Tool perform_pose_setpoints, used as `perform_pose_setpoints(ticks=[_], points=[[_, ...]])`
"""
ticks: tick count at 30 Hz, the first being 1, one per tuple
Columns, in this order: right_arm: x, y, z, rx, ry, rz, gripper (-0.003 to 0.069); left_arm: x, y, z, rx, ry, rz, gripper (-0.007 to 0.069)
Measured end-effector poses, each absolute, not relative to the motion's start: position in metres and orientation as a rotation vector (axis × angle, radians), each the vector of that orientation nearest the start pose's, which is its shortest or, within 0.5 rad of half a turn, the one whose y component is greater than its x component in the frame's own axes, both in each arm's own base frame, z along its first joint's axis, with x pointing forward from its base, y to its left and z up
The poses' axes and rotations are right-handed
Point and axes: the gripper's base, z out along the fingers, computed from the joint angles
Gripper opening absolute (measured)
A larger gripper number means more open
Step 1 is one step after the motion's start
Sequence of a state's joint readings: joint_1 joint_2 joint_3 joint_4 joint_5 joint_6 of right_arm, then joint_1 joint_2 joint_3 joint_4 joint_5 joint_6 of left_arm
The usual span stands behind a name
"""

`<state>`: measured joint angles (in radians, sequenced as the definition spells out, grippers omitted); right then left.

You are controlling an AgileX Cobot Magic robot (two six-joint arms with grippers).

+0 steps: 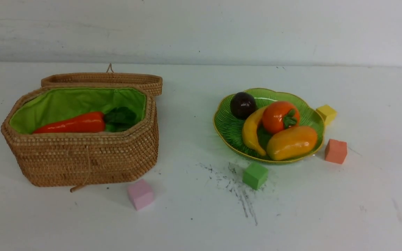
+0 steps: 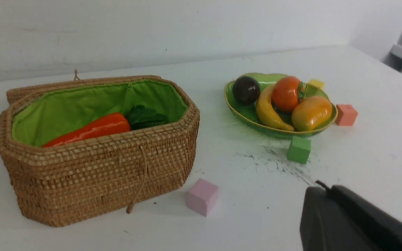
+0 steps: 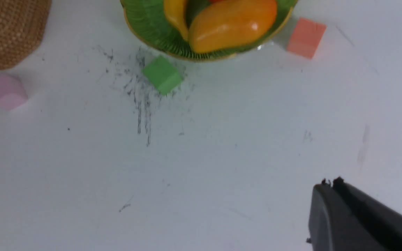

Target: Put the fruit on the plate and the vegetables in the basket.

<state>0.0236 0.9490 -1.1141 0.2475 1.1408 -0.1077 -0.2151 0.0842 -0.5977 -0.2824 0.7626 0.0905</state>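
Observation:
The green plate (image 1: pixel 227 130) on the right holds the mangosteen (image 1: pixel 243 104), banana (image 1: pixel 250 132), persimmon (image 1: pixel 278 116) and mango (image 1: pixel 291 143). Inside the open wicker basket (image 1: pixel 82 160) on the left lies the red pepper beside a dark leafy vegetable; other vegetables are hidden. Neither arm shows in the front view. My left gripper (image 2: pixel 323 188) is shut on nothing, above bare table well short of the green cube (image 2: pixel 298 149). The right gripper (image 3: pixel 330 183) is shut and empty too, over bare table well short of the plate (image 3: pixel 145 24).
Foam cubes lie about: pink (image 1: pixel 140 194) before the basket, green (image 1: pixel 255 175) at the plate's front, salmon (image 1: pixel 335 151) and yellow (image 1: pixel 326 113) at its right. The basket's lid (image 1: pixel 106 80) hangs open behind it. Black scuffs (image 1: pixel 236 190) mark the table.

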Motion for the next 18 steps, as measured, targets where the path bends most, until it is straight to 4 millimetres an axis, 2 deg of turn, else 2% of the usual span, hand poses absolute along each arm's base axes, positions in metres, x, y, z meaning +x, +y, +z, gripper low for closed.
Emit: perform_pose_setpoints(ticks=[3,6,7,13,18], points=[[0.124,0.023,0.372,-0.104,2.401,0.289,0.0000,0.012,-0.021,0.316,0.211,1.708,-0.450,-0.0013],[0.106,0.022,0.359,-0.093,2.377,0.288,0.0002,0.019,-0.022,0.309,0.198,1.688,-0.471,-0.0013],[0.097,0.022,0.349,-0.085,2.356,0.286,0.0003,0.023,-0.022,0.306,0.174,1.651,-0.480,-0.0013],[0.079,0.020,0.327,-0.065,2.271,0.277,0.0006,0.033,-0.023,0.290,0.122,1.630,-0.500,-0.0013],[0.069,0.020,0.321,-0.072,2.266,0.274,0.0013,0.038,-0.025,0.274,0.125,1.695,-0.502,-0.0013]])
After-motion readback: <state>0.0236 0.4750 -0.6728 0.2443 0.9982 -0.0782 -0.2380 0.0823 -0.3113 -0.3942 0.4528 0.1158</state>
